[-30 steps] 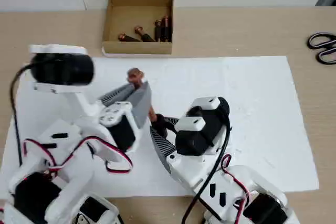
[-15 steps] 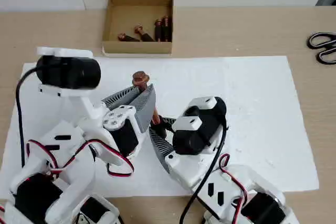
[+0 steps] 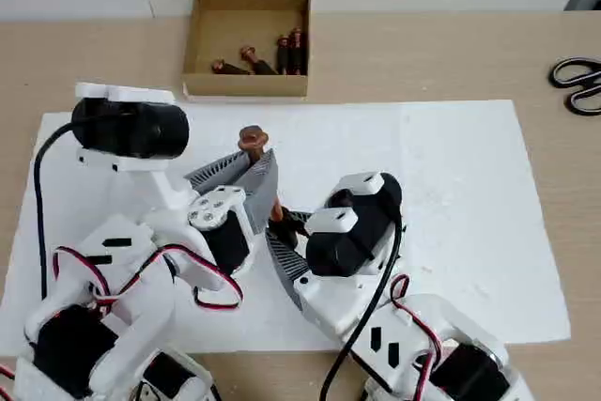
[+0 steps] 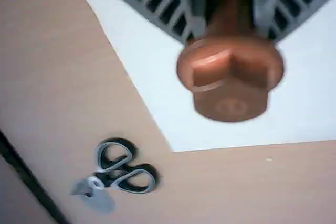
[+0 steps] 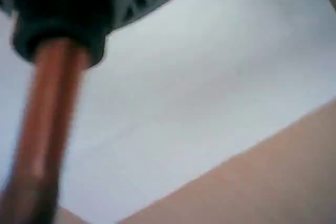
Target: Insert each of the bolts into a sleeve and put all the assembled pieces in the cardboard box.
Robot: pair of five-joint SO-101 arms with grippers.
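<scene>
Item: bolt (image 3: 251, 138), copper-coloured, hex head.
- Location: above counter (image 3: 423, 53), shank clamped by left end effector (image 3: 254, 164).
- Lower end enters black sleeve (image 5: 58, 27), grasped by right end effector (image 3: 285, 224).
- Handling (judged): rigid, smooth, likely slippery, moderately heavy. Grip shank, leave head free.

From high up, I look down over the whole table (image 3: 423, 53), arms (image 3: 357, 269) nearest me. My left wrist camera sits right by the bolt (image 4: 231, 77) and looks past it to the paper (image 4: 152, 72) and scissors (image 4: 118, 174), which I see from high up too. My right wrist camera sits right by the same bolt, facing paper and table.
</scene>
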